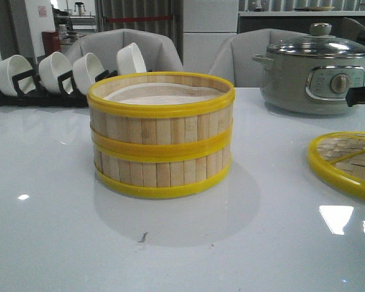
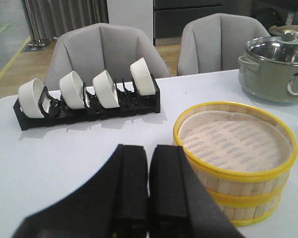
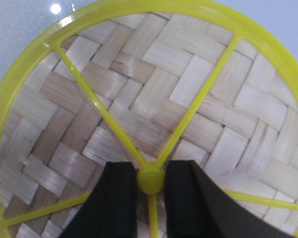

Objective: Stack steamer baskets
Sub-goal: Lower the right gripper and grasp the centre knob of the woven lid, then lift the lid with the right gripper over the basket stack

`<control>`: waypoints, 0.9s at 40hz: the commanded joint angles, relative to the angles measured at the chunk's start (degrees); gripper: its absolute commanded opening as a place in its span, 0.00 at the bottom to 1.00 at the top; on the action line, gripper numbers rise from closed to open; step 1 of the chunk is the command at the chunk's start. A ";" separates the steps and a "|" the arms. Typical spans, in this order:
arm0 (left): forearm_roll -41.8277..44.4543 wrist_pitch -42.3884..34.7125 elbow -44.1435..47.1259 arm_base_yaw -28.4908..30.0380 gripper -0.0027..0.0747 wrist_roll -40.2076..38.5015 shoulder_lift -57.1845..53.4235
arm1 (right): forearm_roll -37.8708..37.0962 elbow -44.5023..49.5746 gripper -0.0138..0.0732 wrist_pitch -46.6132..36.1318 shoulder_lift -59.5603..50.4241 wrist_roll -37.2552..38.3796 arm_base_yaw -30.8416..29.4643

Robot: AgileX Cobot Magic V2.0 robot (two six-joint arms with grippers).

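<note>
**Baskets stacked; right gripper on lid knob**

Your right gripper (image 3: pixel 150 179) clamps the yellow knob (image 3: pixel 150 180) of the woven lid (image 3: pixel 154 94). Your left gripper (image 2: pixel 149 188) is closed, empty. The steamer baskets (image 1: pixel 161 134) sit stacked mid-table.

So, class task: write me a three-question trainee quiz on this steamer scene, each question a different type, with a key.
1. True or false: the two steamer baskets are already stacked.
2. What is the right tool closing around? A) lid knob B) pot handle C) bowl
3. Fill in: the left tool holds ____.

Key:
1. True; one sits on the other.
2. A; the central knob of the woven lid.
3. Nothing; its fingers are together, held high, back from the baskets.
</note>
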 commanded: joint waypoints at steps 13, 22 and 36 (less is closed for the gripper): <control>0.35 -4.38 -1.53 -0.03 0.15 -0.63 0.62 | -0.21 -1.99 0.22 -4.09 -3.38 -0.20 0.37; 0.35 -4.38 -1.53 -0.03 0.15 -0.63 0.62 | -0.21 -5.01 0.22 -1.25 -8.84 -0.20 3.06; 0.35 -4.38 -1.53 -0.50 0.15 -0.63 0.62 | -0.09 -27.83 0.22 16.50 -10.32 -0.25 13.78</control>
